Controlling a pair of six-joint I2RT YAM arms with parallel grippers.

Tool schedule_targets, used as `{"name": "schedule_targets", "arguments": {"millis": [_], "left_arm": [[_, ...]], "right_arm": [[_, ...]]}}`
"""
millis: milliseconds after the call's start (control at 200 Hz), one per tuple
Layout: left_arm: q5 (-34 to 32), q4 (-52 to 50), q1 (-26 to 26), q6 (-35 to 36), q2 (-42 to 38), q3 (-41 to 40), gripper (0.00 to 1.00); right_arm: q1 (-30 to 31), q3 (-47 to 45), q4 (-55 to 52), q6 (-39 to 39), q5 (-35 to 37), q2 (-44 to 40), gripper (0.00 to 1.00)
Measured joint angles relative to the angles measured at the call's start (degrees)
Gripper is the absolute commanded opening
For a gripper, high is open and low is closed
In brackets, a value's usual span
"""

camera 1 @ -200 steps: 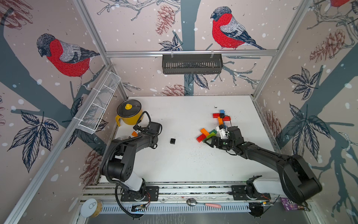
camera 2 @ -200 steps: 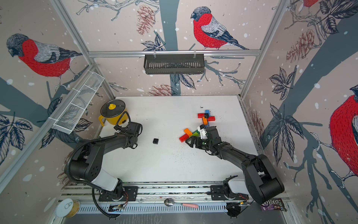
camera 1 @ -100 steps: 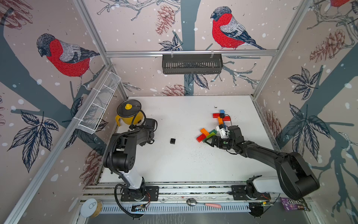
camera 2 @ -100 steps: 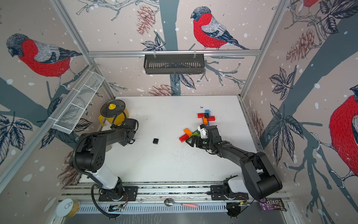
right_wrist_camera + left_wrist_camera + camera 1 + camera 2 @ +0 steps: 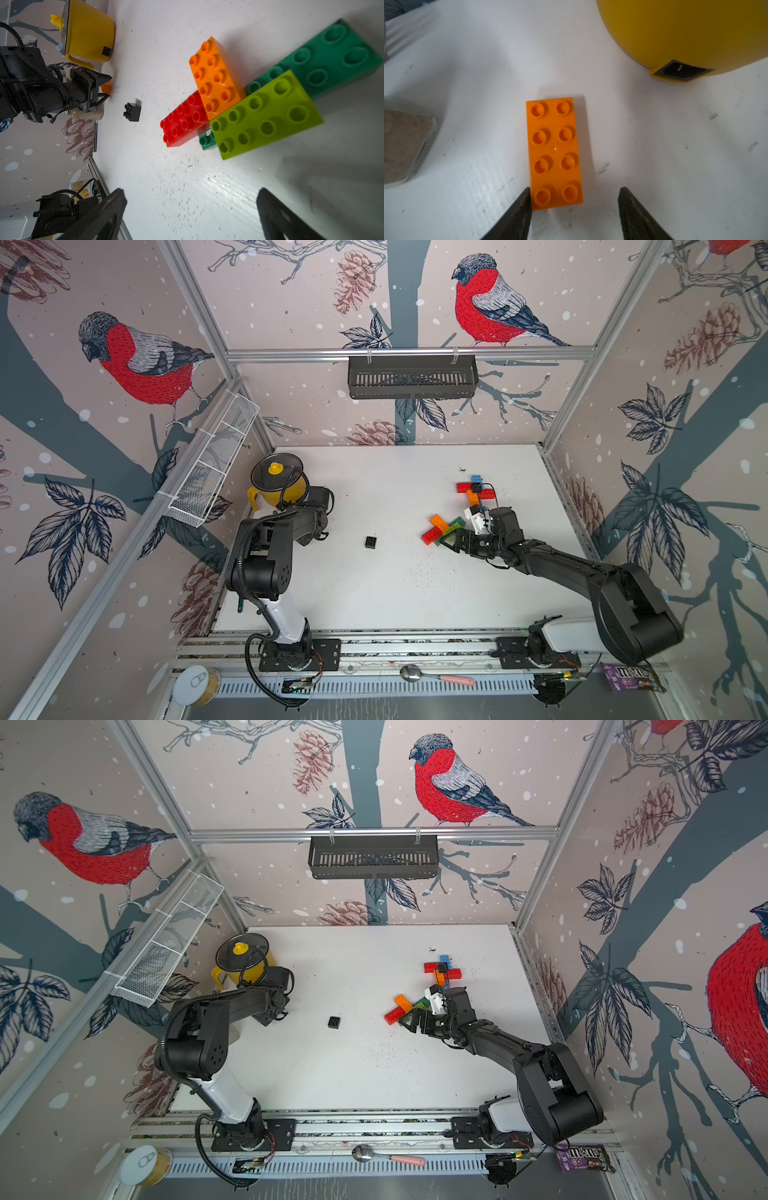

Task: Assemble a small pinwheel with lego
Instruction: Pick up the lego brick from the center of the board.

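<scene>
An orange lego brick (image 5: 555,151) lies flat, studs up, beside the yellow pot (image 5: 675,31). My left gripper (image 5: 574,195) is open and straddles the brick's near end. One fingertip (image 5: 526,199) touches its side and the other stands well clear. A loose cluster of red (image 5: 182,120), orange (image 5: 216,79), lime (image 5: 266,116) and dark green (image 5: 324,60) bricks lies just ahead of my right gripper (image 5: 191,197), which is wide open over bare table. A small black brick (image 5: 370,542) sits alone mid-table. A joined group of red, blue, orange and black bricks (image 5: 476,489) lies farther back.
The pot (image 5: 276,485) stands at the table's back left, close to my left wrist. A clear container with brown contents lies near the left gripper. A wire basket (image 5: 212,472) hangs on the left wall and a black rack (image 5: 411,377) on the back wall.
My left arm has swung back and left toward the pot, and its jaws have narrowed around the orange brick. The right arm has hardly moved.
</scene>
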Motion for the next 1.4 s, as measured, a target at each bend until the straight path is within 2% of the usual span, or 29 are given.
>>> {"name": "schedule_targets", "arguments": {"millis": [740, 925, 1006, 1176, 1401], "left_arm": [[-1.7, -4.5, 0.6, -0.3, 2.2, 2.9, 0.33], [-1.8, -4.5, 0.6, -0.5, 2.3, 3.1, 0.32], [-1.7, -4.5, 0.6, -0.5, 1.9, 2.8, 0.26], [-1.2, -4.2, -0.2, -0.4, -2.2, -0.5, 0.24], [1.1, -4.0, -7.2, 1.6, -14.0, -7.5, 0.22]], "right_arm": [[-1.0, 0.3, -0.3, 0.0, -1.7, 2.3, 0.99], [-1.0, 0.2, -0.3, -0.1, -1.7, 1.3, 0.99], [-1.1, 0.1, -0.4, -0.1, -1.7, 0.7, 0.99], [-1.7, 0.1, -0.4, 0.0, -1.7, -0.4, 0.99], [-4.2, 0.7, -0.7, 0.0, -1.2, -3.3, 0.99]]}}
